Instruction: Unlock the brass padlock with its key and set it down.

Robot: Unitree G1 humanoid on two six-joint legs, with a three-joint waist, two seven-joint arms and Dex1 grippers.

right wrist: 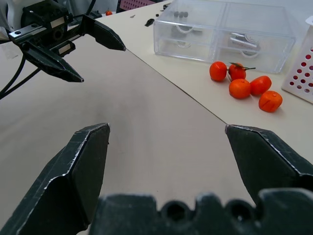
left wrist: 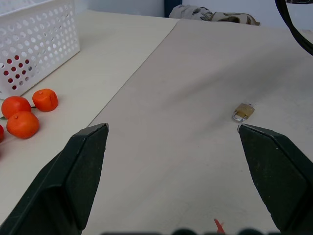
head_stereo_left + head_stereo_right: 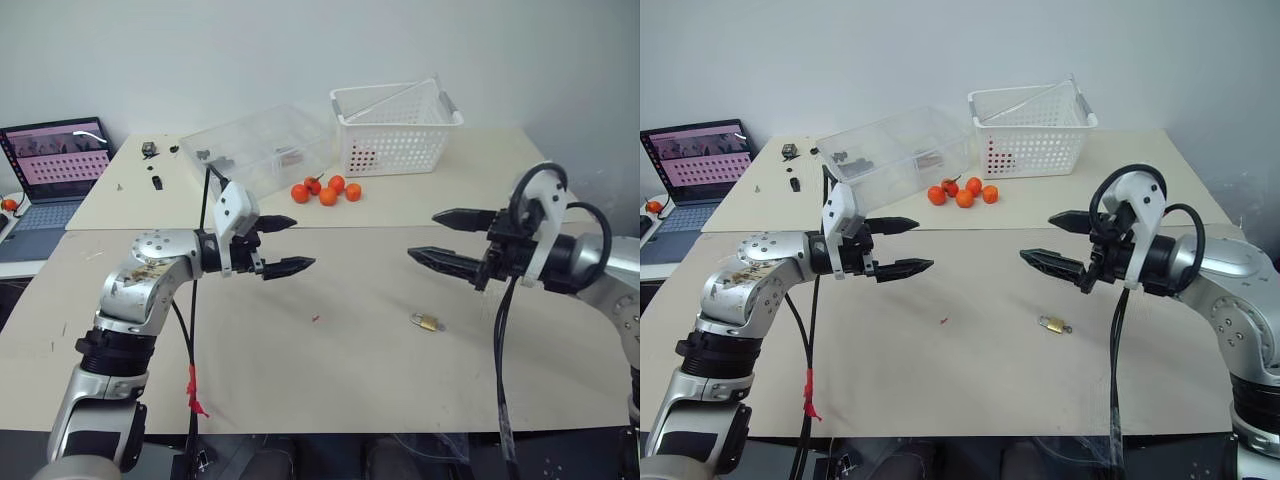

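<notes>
The brass padlock (image 3: 428, 321) lies flat on the beige table (image 3: 330, 370), in front of and a little right of centre; it also shows small in the left wrist view (image 2: 243, 111). The key is too small to make out. My left gripper (image 3: 304, 242) hovers open above the table's left half, pointing right, with nothing between its fingers. Opposite it, my right gripper (image 3: 421, 234) hovers open, pointing left. It is above and slightly behind the padlock, and its jaws are empty. The two grippers face each other across a wide gap.
Several orange fruits (image 3: 327, 190) sit at the back centre by a white perforated basket (image 3: 395, 130) and a clear plastic drawer box (image 3: 260, 150). A laptop (image 3: 55, 165) stands at far left. A tiny red scrap (image 3: 315, 319) lies mid-table. Small dark items (image 3: 150, 150) lie at the back left.
</notes>
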